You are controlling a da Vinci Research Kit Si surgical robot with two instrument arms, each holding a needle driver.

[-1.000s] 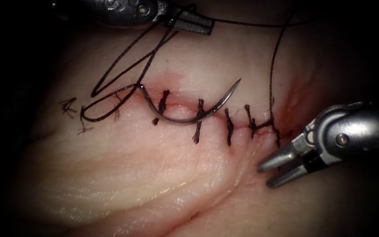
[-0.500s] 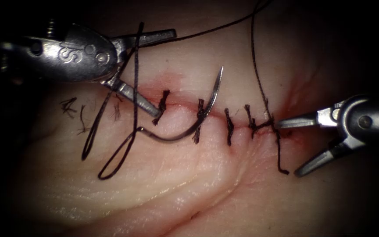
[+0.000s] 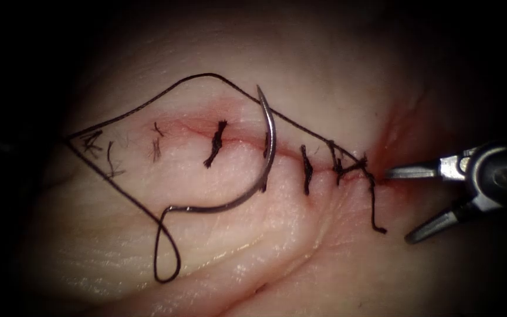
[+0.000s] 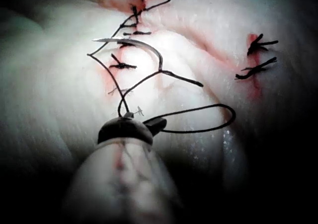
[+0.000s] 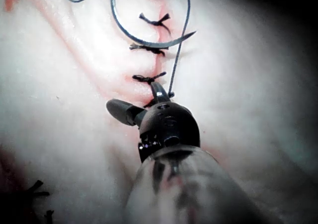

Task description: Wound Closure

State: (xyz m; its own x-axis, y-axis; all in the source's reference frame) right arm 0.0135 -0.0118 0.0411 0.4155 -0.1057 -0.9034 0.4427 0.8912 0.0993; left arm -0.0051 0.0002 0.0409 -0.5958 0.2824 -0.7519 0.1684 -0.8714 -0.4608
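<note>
Now we see the needle [image 3: 247, 188] lying free on the tissue [image 3: 218, 246]; right tool [image 3: 409, 202] spread wide, grasping nothing, and the left tool [image 4: 144, 127] we cannot judge.

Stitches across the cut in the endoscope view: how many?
5. One stitch left of the needle, one partly behind it, three right of it, the last by the open right pincer. The needle may hide others.

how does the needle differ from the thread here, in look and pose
The needle is a stiff, shiny metal curve; the thread is thin, dark and limp. The needle lies loose across the cut, tip pointing up past the stitches; the thread runs in a wide loop left of it, kinking at the far left. The needle rests on the tissue and the thread runs up to the left tool, the two joined at the needle's tail.
</note>
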